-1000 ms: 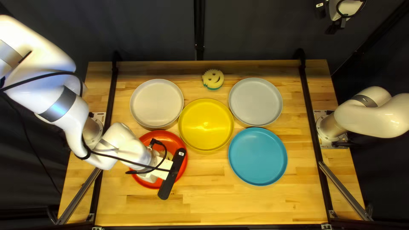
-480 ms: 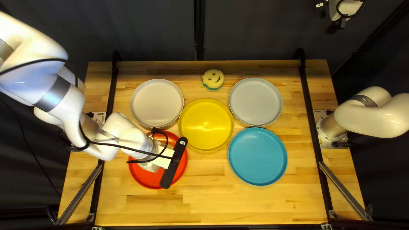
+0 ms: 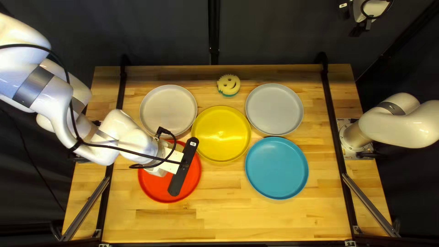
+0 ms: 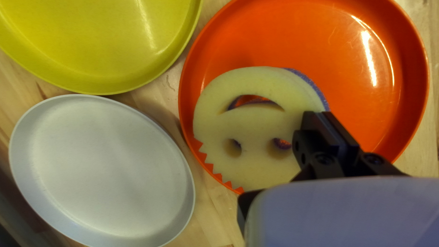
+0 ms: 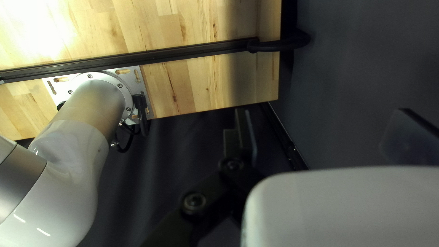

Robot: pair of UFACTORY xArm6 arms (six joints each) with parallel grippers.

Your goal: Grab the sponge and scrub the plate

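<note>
Over the red plate (image 3: 178, 194) is my left gripper (image 3: 173, 165), its fingertips hidden from above. In the left wrist view, my left gripper (image 4: 322, 130) is shut on the edge of a pale yellow smiley sponge (image 4: 256, 132) with a purple underside. The sponge overlaps the red plate (image 4: 292, 41) near its rim; whether they touch I cannot tell. My right gripper (image 3: 361, 29) hangs far off beyond the table's far right corner. The right wrist view shows that gripper (image 5: 320, 137) with its fingers wide apart, nothing between them.
Around the red plate lie a yellow plate (image 3: 221, 134), a whitish plate (image 3: 168, 110), a grey plate (image 3: 274, 109) and a blue plate (image 3: 276, 168). Another smiley sponge (image 3: 228, 84), green underneath, lies near the far edge. Black rails (image 3: 335, 130) run along both table sides.
My left gripper has shifted over the red plate toward the table's far edge, baring more of the plate's near part. The left arm's upper links swung leftward. The right arm stayed still.
</note>
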